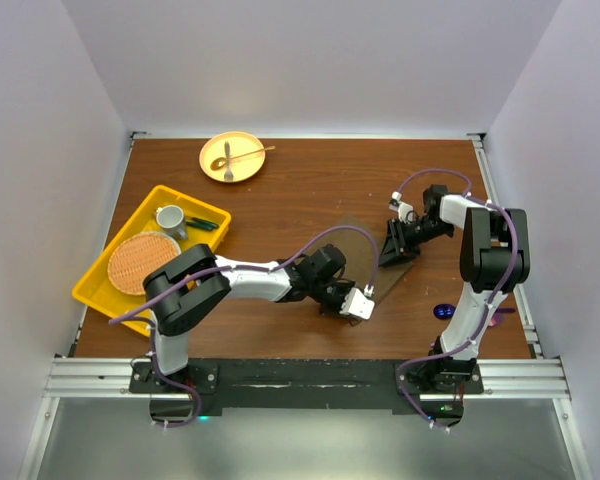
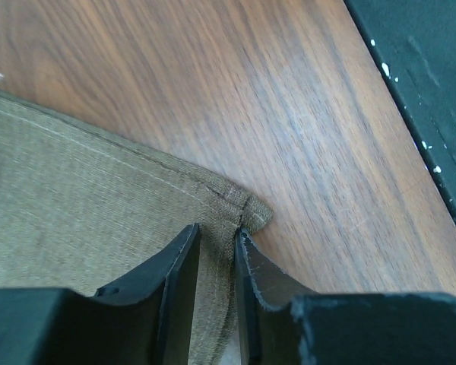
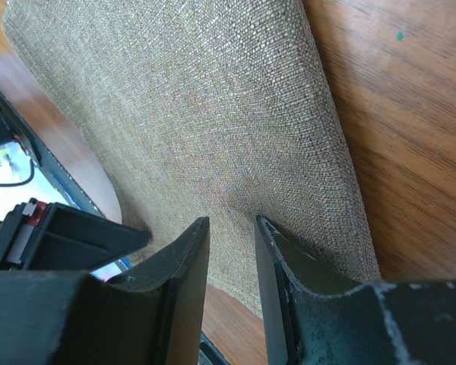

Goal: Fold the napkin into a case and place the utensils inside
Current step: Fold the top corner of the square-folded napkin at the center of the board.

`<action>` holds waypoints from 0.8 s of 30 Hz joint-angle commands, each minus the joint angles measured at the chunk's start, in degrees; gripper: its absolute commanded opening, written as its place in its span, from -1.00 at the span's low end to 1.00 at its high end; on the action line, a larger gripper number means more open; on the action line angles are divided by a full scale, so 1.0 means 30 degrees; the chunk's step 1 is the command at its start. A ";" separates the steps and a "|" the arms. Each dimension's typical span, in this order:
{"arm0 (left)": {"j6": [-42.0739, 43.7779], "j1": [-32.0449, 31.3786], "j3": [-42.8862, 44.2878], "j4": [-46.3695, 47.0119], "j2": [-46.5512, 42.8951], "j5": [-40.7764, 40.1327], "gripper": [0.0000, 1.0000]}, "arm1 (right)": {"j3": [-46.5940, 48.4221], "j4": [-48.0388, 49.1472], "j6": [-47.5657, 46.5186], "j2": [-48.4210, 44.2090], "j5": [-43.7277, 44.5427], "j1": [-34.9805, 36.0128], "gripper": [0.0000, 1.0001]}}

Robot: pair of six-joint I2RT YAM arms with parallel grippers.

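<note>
L gripper [image 2: 218,228] jaws a slit apart, astride napkin [image 2: 76,190] corner hem, cloth flat on table [image 2: 289,99] | R gripper [image 3: 232,220] part open over napkin's opposite end | napkin mid-table btwn arms

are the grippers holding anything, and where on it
The right gripper is part open over the napkin near one edge. The left gripper straddles its corner hem, but whether it grips is unclear.

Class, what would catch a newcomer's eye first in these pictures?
The olive-brown napkin mid-table draws the eye, with the left gripper at its hemmed corner and the right gripper above its weave. A bright yellow tray sits at the left edge; a yellow plate lies at the far side.
</note>
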 commanded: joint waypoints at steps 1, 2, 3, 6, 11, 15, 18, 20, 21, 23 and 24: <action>-0.0166 0.0038 0.0496 0.0184 -0.0201 0.0589 -0.48 | 0.0474 -0.0077 -0.0570 0.0303 0.0279 0.0028 -0.29; -0.0195 0.0038 0.0408 0.0242 -0.0289 0.0677 -0.52 | 0.0474 -0.0048 -0.0600 0.0303 0.0337 0.0028 -0.29; -0.0195 0.0038 0.0320 0.0242 -0.0464 0.0736 -0.53 | 0.0474 -0.0077 -0.0600 0.0303 0.0338 0.0028 -0.29; -0.0458 0.0038 0.0349 0.0242 -0.0728 0.0942 -0.54 | 0.0503 -0.0077 -0.0658 0.0333 0.0338 -0.0001 -0.29; -0.0664 0.0126 0.0612 0.0096 -0.0847 0.1117 -0.42 | 0.0533 -0.0106 -0.0658 0.0361 0.0309 0.0028 -0.29; -0.0576 0.0155 0.0846 -0.0226 -0.0788 0.1323 -0.33 | 0.0533 -0.0135 -0.0658 0.0362 0.0338 0.0028 -0.28; -0.0576 0.0155 0.0934 -0.0285 -0.0788 0.1440 -0.28 | 0.0533 -0.0106 -0.0688 0.0449 0.0337 -0.0001 -0.28; -0.0810 0.0155 0.0993 -0.0285 -0.0847 0.1557 -0.27 | 0.0533 -0.0077 -0.0658 0.0449 0.0279 -0.0001 -0.28; -0.0839 0.0155 0.1022 -0.0285 -0.0876 0.1586 -0.27 | 0.0504 -0.0106 -0.0658 0.0391 0.0250 0.0028 -0.28; -0.0986 0.0155 0.1052 -0.0227 -0.0847 0.1557 -0.32 | 0.0445 -0.0077 -0.0658 0.0420 0.0250 -0.0001 -0.28; -0.1044 0.0155 0.1081 -0.0226 -0.0818 0.1557 -0.34 | 0.0445 -0.0048 -0.0687 0.0449 0.0250 0.0028 -0.28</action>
